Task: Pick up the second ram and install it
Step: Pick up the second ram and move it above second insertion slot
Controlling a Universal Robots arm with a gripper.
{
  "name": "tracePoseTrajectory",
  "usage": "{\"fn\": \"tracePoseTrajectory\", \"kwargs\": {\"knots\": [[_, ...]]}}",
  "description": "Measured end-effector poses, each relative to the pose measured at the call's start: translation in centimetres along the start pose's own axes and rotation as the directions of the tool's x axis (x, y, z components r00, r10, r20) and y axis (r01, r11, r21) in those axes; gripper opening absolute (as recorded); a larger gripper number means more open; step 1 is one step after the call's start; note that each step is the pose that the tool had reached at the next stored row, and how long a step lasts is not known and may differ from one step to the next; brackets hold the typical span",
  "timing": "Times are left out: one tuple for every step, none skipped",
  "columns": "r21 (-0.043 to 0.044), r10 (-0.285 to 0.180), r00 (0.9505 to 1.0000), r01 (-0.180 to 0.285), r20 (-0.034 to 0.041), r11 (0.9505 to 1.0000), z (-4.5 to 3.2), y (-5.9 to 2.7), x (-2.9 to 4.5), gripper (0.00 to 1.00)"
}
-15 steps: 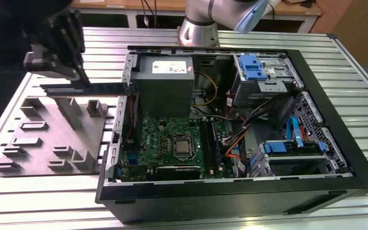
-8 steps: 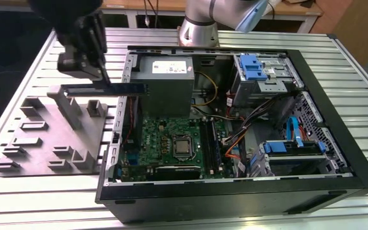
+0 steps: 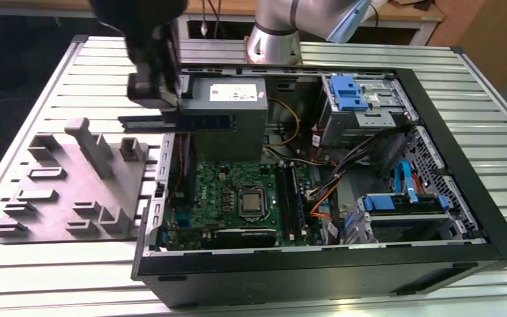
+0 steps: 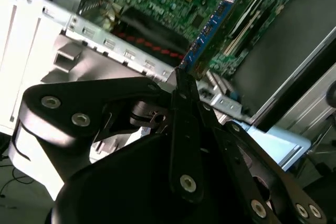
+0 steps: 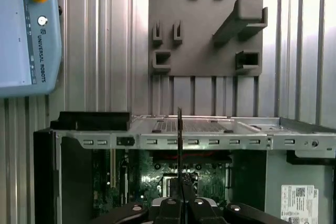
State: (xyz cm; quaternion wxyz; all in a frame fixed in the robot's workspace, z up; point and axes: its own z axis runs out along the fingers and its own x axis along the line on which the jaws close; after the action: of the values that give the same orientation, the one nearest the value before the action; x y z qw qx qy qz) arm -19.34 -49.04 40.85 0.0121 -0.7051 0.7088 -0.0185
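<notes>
The gripper (image 4: 177,80) is clenched on the ram (image 3: 208,121) near its middle, and the stick juts out free on both sides of the fingertips. The ram hangs in the air, level and on its thin edge. It is over the wall of the open computer case (image 3: 324,261) that lies just beside the grey tray (image 3: 55,198), toward the counter (image 3: 51,277) edge where the arm's base stands. It is well above the green motherboard (image 3: 227,191) and touches nothing but the gripper. In the first wrist view it shows edge-on as a thin dark line over the case.

By its looks the ram is light, stiff and flat, so a modest squeeze should carry it. It is also likely fragile, with chips on its faces and contacts along one long edge. The safest hold is probably across the bare board near the middle, as here.
</notes>
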Motion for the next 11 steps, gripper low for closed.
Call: {"fn": "tracePoseTrajectory", "kwargs": {"knots": [[0.0, 0.0, 1.0, 0.0, 0.0, 1.0, 0.03, -0.45, 0.0, 0.11], [0.0001, 0.0, 1.0, 0.0, 0.0001, 1.0, 0.06, -0.94, -0.01, 0.11], [0.0, 0.0, 1.0, 0.0, 0.0001, 1.0, 0.08, -1.39, -0.01, 0.11], [0.0, 0.0, 1.0, 0.0, 0.0001, 1.0, 0.1, -1.84, -0.01, 0.11], [0.0, 0.0, 1.0, 0.0, 0.0001, 1.0, 0.13, -2.28, -0.01, 0.11], [0.0, 0.0, 1.0, 0.0, 0.0, 1.0, 0.15, -2.75, -0.02, 0.11], [0.0, 0.0, 1.0, 0.0, 0.0, 1.0, 0.17, -3.21, -0.02, 0.11], [0.0, 0.0, 1.0, 0.0, 0.0, 1.0, 0.19, -3.66, -0.02, 0.11], [0.0, 0.0, 1.0, 0.0, 0.0, 1.0, 0.21, -4.11, -0.02, 0.11], [0.0, 0.0, 1.0, 0.0, 0.0001, 1.0, 0.24, -4.55, -0.03, 0.11], [0.0001, 0.0, 1.0, 0.0, 0.0002, 1.0, 0.26, -4.95, -0.03, 0.11]]}}
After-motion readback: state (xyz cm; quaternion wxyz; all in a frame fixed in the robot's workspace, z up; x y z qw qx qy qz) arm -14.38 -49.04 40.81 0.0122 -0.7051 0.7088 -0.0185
